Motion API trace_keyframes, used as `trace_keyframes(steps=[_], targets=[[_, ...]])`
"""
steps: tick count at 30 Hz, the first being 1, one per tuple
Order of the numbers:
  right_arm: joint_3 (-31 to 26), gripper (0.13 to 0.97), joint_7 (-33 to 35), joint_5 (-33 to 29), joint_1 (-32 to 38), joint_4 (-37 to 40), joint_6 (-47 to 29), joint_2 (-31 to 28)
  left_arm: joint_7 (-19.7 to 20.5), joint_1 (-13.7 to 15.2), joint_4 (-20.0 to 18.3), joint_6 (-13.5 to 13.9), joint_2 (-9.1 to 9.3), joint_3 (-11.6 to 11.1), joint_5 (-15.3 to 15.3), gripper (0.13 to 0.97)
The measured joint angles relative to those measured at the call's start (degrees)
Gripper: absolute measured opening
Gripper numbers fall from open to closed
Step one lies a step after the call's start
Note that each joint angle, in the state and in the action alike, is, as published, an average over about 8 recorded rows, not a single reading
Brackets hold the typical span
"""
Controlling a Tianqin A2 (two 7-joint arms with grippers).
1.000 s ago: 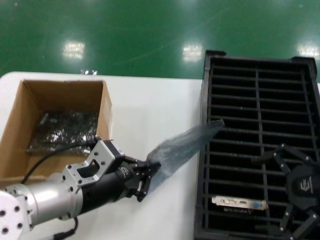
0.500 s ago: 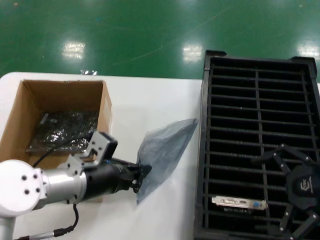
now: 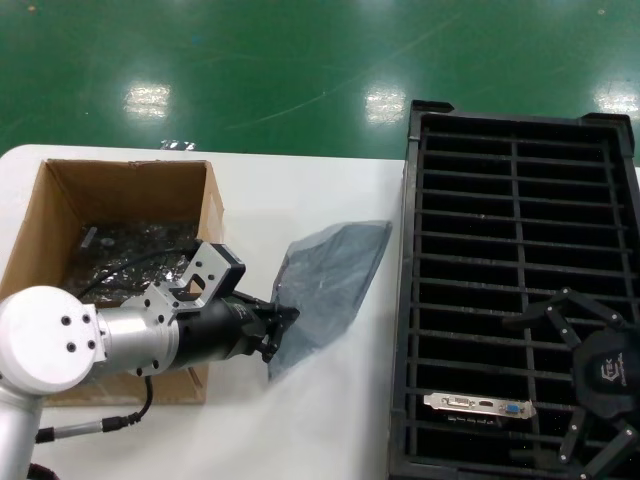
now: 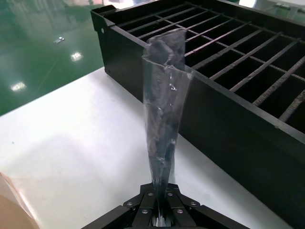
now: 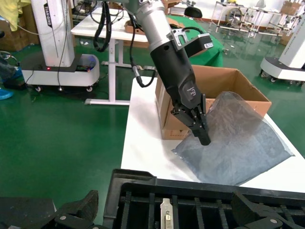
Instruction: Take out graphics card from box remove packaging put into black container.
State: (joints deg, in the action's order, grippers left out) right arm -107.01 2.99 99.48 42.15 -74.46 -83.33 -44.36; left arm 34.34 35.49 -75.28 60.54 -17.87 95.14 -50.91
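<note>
My left gripper (image 3: 277,335) is shut on one edge of the packaging (image 3: 332,282), an empty silver-grey bag that hangs over the white table between the box (image 3: 212,215) and the black container (image 3: 405,300). In the left wrist view the bag (image 4: 164,105) rises edge-on from the shut left gripper (image 4: 162,212), next to the container wall (image 4: 228,114). The graphics card (image 3: 478,406) stands in a near slot of the container, silver bracket up. My right gripper (image 3: 598,395) hovers open over the container's near right corner. The right wrist view shows the card's bracket (image 5: 167,214) below it.
The box holds dark glossy bagged bundles (image 3: 130,255). The white table (image 3: 300,190) runs between box and container. Green floor lies beyond the table. In the right wrist view, other tables and robot stands (image 5: 59,33) show far off.
My left gripper has drawn back toward the box with the bag. The bag, stretched toward the container a second ago, now hangs lower and flatter over the table. The right arm has not moved.
</note>
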Motion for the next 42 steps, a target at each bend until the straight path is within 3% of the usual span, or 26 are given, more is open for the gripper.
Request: trace_keyframes(steps=[11, 20, 27, 33, 42], targets=[[0.0, 0.966, 0.0, 0.0, 0.0, 0.0, 0.0, 0.0, -2.7, 2.3, 2.0, -2.2, -0.51, 1.5, 1.4, 0.173], [0.0, 0.966, 0.0, 0.0, 0.0, 0.0, 0.0, 0.0, -2.5, 3.2, 2.8, -2.2, -0.17, 1.4, -0.3, 0.274], [0.0, 0.966, 0.0, 0.0, 0.0, 0.0, 0.0, 0.0, -3.3, 3.6, 1.1, -3.4, -0.74, 0.7, -1.4, 0.421], [0.0, 0.966, 0.0, 0.0, 0.0, 0.0, 0.0, 0.0, -4.1, 3.1, -2.6, -3.6, -1.99, 0.3, -2.6, 0.551], [0.0, 0.966, 0.0, 0.0, 0.0, 0.0, 0.0, 0.0, -3.2, -1.1, -14.1, -2.1, -5.99, -1.2, -3.4, 0.744]])
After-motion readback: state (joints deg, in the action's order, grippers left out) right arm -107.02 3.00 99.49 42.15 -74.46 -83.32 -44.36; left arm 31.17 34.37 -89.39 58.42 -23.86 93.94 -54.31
